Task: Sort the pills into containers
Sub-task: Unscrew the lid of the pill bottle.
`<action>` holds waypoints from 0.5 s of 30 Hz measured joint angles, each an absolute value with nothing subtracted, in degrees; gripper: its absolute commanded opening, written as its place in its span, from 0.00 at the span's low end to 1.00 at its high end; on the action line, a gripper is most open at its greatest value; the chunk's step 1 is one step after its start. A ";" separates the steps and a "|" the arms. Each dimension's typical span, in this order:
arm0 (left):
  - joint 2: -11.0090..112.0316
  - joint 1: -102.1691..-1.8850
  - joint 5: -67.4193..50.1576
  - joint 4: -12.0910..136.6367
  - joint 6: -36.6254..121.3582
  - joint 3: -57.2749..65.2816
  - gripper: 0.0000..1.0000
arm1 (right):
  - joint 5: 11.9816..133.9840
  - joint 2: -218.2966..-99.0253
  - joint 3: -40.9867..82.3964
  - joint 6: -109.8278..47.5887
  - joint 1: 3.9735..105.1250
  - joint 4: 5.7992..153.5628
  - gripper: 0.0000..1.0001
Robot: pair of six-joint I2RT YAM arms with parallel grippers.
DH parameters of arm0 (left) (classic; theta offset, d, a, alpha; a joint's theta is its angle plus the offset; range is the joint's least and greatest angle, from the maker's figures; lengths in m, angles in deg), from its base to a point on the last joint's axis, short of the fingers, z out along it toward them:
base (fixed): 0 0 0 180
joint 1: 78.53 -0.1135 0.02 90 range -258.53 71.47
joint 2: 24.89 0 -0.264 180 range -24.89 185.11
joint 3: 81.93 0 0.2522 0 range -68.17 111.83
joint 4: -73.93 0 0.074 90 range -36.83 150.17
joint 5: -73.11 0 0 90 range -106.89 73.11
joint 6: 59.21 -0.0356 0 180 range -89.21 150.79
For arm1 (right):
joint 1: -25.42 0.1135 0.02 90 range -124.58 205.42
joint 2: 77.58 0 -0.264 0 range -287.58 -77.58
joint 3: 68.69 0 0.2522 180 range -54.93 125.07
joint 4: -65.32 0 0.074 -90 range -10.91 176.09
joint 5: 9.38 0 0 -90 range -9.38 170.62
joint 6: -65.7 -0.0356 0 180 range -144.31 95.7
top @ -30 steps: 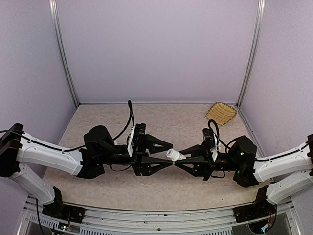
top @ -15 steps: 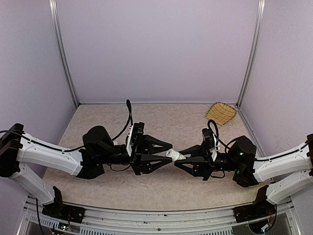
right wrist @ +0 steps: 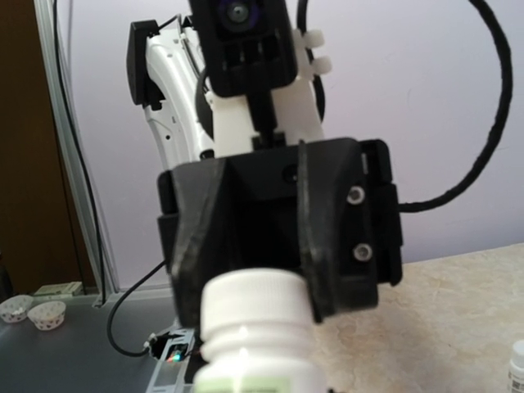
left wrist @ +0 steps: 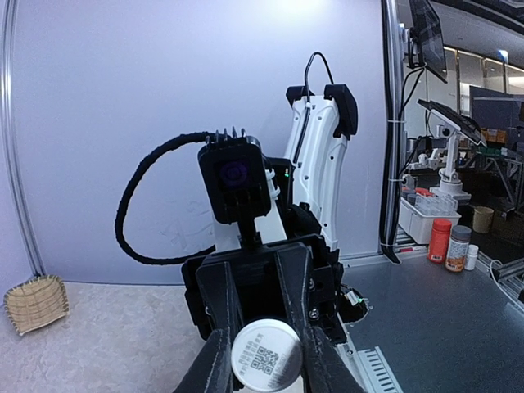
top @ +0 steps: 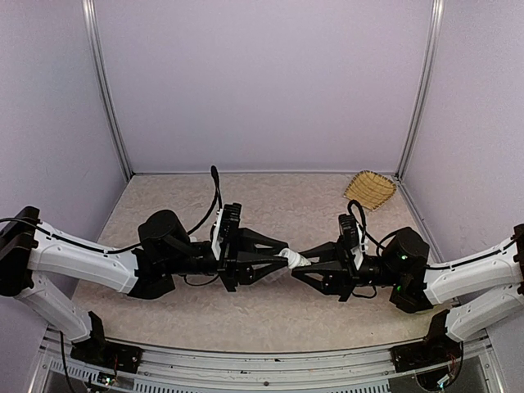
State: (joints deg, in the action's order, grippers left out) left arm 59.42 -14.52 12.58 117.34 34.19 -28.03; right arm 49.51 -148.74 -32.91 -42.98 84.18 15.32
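White pill bottle (top: 293,259) hangs above the tabletop (top: 270,205), right end effector (top: 303,263) pinching its body, left end effector (top: 283,255) pinching its cap (left wrist: 264,357); pills unseen, likely inside. Opening step: next calls for twisting the cap off

The left arm (top: 82,262) and right arm (top: 467,278) stretch across the middle of the table (top: 278,201). The left gripper (top: 281,257) and right gripper (top: 303,263) meet on one bottle (top: 291,259), so together they bar the way from near to far. Behind them the tabletop lies open up to the back wall (top: 262,82). A basket (top: 369,189) fills the far right corner. Side walls (top: 49,123) hem both arms. In the right wrist view, a small jar (right wrist: 516,367) stands on the table.
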 measured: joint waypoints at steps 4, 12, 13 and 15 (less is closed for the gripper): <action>59.42 -14.39 11.03 117.31 35.17 -28.00 0.21 | 50.32 -148.71 -32.91 -42.54 84.18 15.34 0.18; 59.27 -12.09 2.64 115.43 37.97 -27.50 0.21 | 53.03 -147.27 -34.02 -40.93 84.12 15.67 0.17; 59.22 -11.68 2.00 115.26 38.12 -27.50 0.21 | 53.36 -147.03 -34.24 -40.73 84.12 15.73 0.17; 58.96 -11.02 -0.05 114.45 39.15 -27.48 0.22 | 53.99 -146.77 -34.57 -40.36 83.88 15.86 0.17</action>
State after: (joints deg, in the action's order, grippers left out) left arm 58.96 -11.02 -0.05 114.45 39.15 -27.48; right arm 53.99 -146.77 -34.57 -40.36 83.88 15.86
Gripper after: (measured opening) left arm 0.247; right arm 0.269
